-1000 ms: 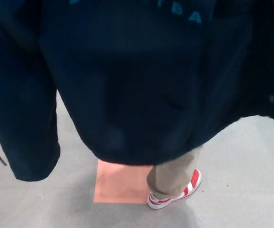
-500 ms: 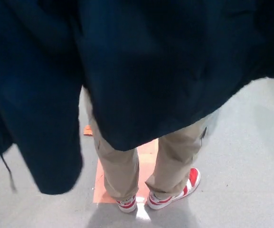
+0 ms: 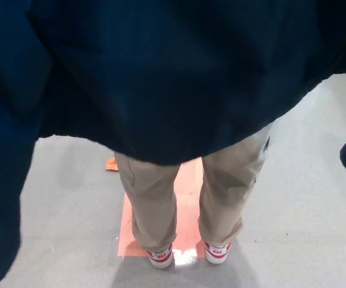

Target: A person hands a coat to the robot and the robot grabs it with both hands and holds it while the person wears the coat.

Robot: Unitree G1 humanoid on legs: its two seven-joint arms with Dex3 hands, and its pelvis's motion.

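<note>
The navy coat (image 3: pixel 161 78) hangs across the view from nine to three o'clock over the person's legs (image 3: pixel 184 198); neither robot hand shows, so grip state cannot be told.

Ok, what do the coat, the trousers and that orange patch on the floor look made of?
Coat: dark navy cloth, matte, hanging in soft folds; exact fabric unclear. Trousers: tan woven cloth, creased, likely cotton. Orange patch: thin flat sheet or tape, shiny, lying on the smooth grey floor.
</note>
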